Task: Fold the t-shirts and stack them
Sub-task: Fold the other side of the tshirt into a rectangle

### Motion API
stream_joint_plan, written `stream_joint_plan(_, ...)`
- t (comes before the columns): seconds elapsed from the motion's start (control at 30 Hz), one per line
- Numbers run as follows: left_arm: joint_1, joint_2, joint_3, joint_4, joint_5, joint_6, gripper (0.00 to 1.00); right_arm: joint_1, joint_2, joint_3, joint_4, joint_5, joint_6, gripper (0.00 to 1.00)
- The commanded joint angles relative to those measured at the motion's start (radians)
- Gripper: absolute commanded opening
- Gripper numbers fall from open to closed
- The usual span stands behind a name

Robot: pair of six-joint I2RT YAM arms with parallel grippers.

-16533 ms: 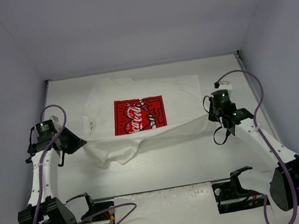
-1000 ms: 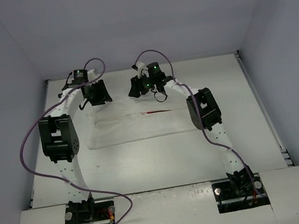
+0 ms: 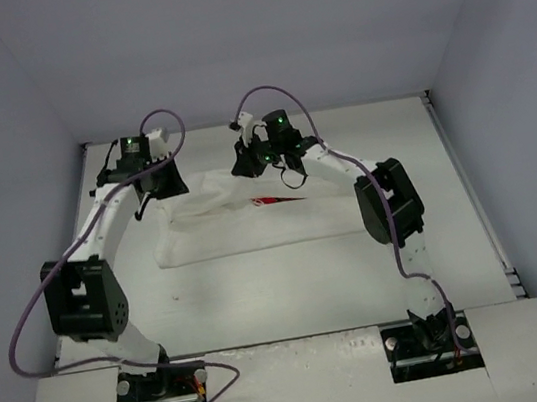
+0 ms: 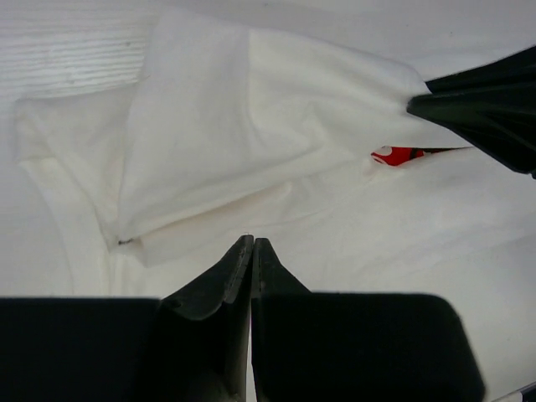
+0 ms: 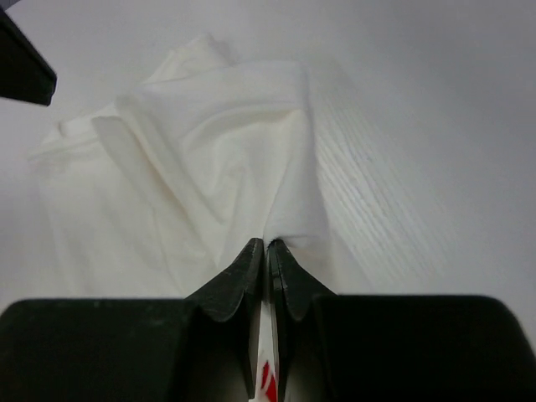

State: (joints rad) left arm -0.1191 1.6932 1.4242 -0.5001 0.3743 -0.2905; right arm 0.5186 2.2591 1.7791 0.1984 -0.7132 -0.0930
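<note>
"Well, where is the t-shirt point(image 3: 242, 227)?"

"On the white table point(image 3: 312, 285), toward the far side. It's folded into a wide band with its long edges running left to right. It shows plain white, apart from a thin sliver of the red print point(image 3: 274, 200) peeping out near the far edge."

"And the left gripper point(image 3: 160, 185)?"

"At the band's far left corner. Its wrist view shows the two black fingers point(image 4: 213, 293) pressed together, tips above the cloth. The fabric isn't drawn up to them, so it looks like they hold nothing."

"The right gripper point(image 3: 250, 161)?"

"Near the middle of the far edge, also closed. Its own camera shows white cloth gathered into a peak right at the fingertips, with a bit of red between the fingers lower down — it is clamped on the t-shirt."

"Flat, then?"

"The near edge lies flat on the table; the far edge rises toward the right gripper — and a short sleeve point(image 4: 193, 142) lies folded over on the left."
</note>
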Motion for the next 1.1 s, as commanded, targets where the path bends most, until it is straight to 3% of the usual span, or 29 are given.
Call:
stream_joint_plan(0.0,-0.009,-0.174,-0.098,0.017,-0.107,-0.039,0.0,0.038,-0.166,-0.134,0.041,-0.052,-0.093,0.05)
stream_joint_plan(0.07,-0.01,-0.249,-0.178,0.02,-0.143,-0.061,0.04,0.058,-0.199,-0.214,0.026,-0.08,-0.115,0.05)
stream_joint_plan(0.2,-0.008,-0.34,-0.257,0.018,-0.163,-0.073,0.32,0.132,-0.258,-0.354,-0.025,-0.075,-0.191,0.08)
stream_joint_plan(0.3,-0.009,-0.352,-0.296,0.02,-0.155,-0.085,0.39,0.177,-0.281,-0.46,-0.036,-0.024,-0.198,0.14)
stream_joint_plan(0.53,-0.008,-0.305,-0.272,0.062,-0.126,-0.007,0.4,0.191,-0.398,-0.638,-0.038,0.177,-0.193,0.34)
stream_joint_plan(0.77,-0.015,-0.079,-0.072,0.089,0.077,0.105,0.4,0.118,-0.527,-0.58,-0.037,0.265,-0.164,0.59)
stream_joint_plan(0.9,-0.069,0.028,0.017,0.068,0.143,0.134,0.41,0.064,-0.532,-0.535,-0.039,0.283,-0.131,0.65)
stream_joint_plan(1.07,-0.106,0.119,0.076,0.053,0.11,0.124,0.41,-0.012,-0.488,-0.519,-0.035,0.324,-0.065,0.63)
